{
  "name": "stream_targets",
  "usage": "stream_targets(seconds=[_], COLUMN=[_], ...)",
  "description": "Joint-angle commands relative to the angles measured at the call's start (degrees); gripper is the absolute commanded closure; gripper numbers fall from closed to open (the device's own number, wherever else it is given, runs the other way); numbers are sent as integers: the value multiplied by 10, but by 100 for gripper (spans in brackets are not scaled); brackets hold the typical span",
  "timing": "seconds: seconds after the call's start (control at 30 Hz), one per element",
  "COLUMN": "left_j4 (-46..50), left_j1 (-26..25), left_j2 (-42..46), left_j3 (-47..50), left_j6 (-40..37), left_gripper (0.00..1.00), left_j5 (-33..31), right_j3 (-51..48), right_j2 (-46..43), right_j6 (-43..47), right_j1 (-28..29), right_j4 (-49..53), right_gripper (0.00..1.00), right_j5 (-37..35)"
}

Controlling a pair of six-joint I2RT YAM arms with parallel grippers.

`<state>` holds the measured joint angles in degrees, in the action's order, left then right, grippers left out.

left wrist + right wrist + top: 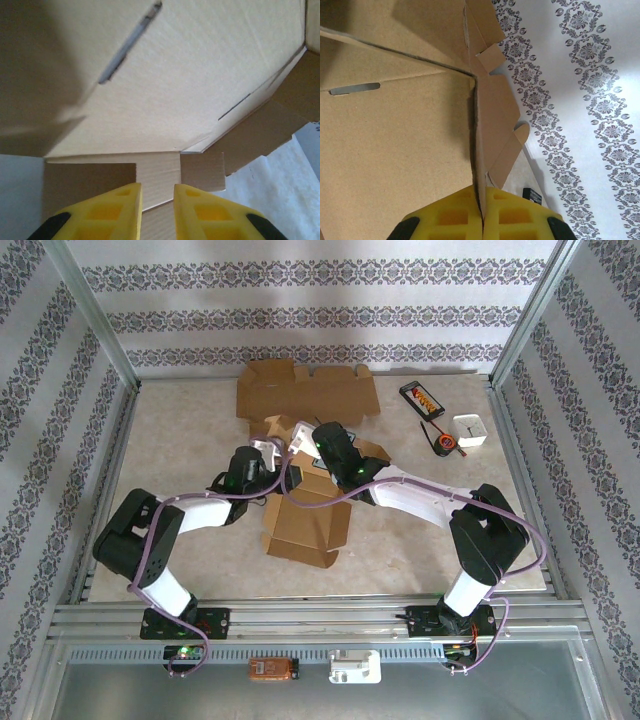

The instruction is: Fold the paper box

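Seen from above, the half-folded paper box [305, 525] lies in the middle of the desk [180, 440] between the arms, with a flat cardboard sheet [305, 395] beyond it. The right wrist camera shows the right gripper [481, 200] clenched on an upright box wall. The left gripper [158, 192] has its jaws slightly apart over a flap, and I cannot tell whether it holds anything.

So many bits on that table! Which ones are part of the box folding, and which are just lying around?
In the job: paper box; right gripper, pinching its wall; left gripper, at a flap.
Lying about: flat cardboard sheet at the back; black tray; white tub.
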<state>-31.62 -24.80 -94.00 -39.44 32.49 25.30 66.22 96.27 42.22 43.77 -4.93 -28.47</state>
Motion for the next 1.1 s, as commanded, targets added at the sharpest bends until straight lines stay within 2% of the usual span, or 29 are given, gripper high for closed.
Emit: stream_targets(seconds=[0.0, 0.17, 0.27, 0.33, 0.47, 0.53, 0.63, 0.73, 0.83, 0.93, 1.07], left_j4=[-47, -63, -35, 8, 134, 211, 269, 332, 445, 566, 604], left_j1=[-12, -14, -14, -14, -6, 22, 76, 112, 132, 137, 150], left_j2=[-25, -35, -3, 40, 143, 183, 220, 227, 184, 124, 62], left_j3=[6, 15, 16, 15, 2, -18, -41, -86, -168, -263, -322], left_j6=[24, 33, 10, -18, -70, -82, -109, -175, -289, -399, -485], left_gripper=[75, 73, 67, 61, 55, 54, 50, 45, 35, 30, 26], left_j5=[16, 4, -15, -39, -113, -130, -97, -53, 28, 54, 111], right_j3=[3, -2, -5, -6, -9, -10, -15, -19, -19, -23, -23], right_j2=[-3, -9, -14, -17, -23, -27, -34, -41, -44, -49, -47], right_j6=[-15, -14, -11, -7, 0, 3, 6, 10, 15, 16, 16], right_j1=[7, 8, 7, 6, 5, 6, 5, 6, 6, 5, 4], right_j4=[-1, 2, 2, 2, 3, 2, 2, 3, 3, 3, 4], right_gripper=[97, 97, 97, 97, 97, 97, 97, 97, 97, 97, 97], right_j5=[-3, -5, -6, -10, -13, -16, -18, -15, -12, 2, 7])
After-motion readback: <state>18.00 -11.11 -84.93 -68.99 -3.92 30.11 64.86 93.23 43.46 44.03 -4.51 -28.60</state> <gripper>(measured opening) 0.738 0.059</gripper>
